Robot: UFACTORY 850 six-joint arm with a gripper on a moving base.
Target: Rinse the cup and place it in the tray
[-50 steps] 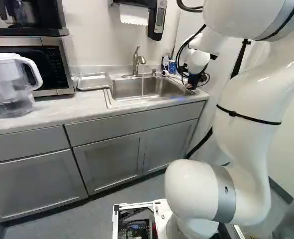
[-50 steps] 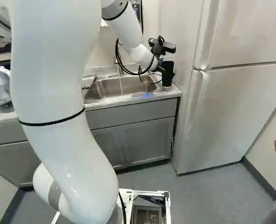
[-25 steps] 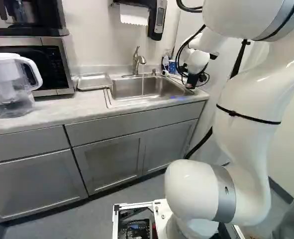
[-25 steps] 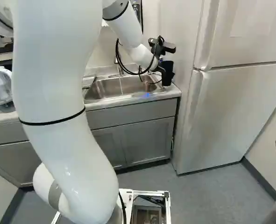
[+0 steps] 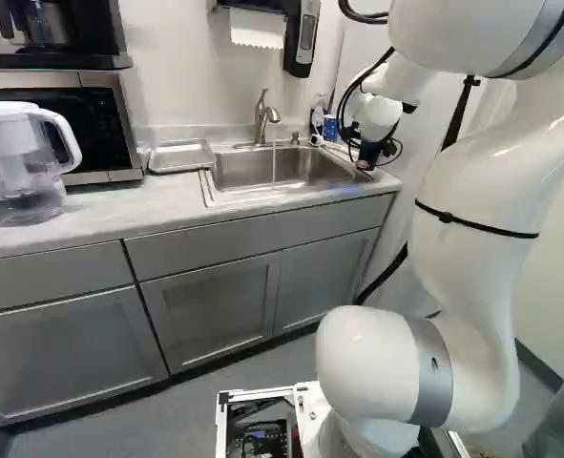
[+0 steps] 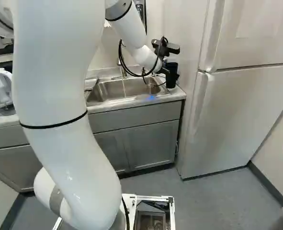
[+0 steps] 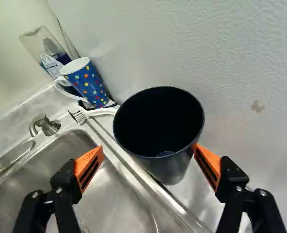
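Cup upright beside sink; jaws apart; packet markings illegible.

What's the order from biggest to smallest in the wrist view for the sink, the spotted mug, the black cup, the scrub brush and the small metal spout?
1. sink
2. black cup
3. spotted mug
4. scrub brush
5. small metal spout
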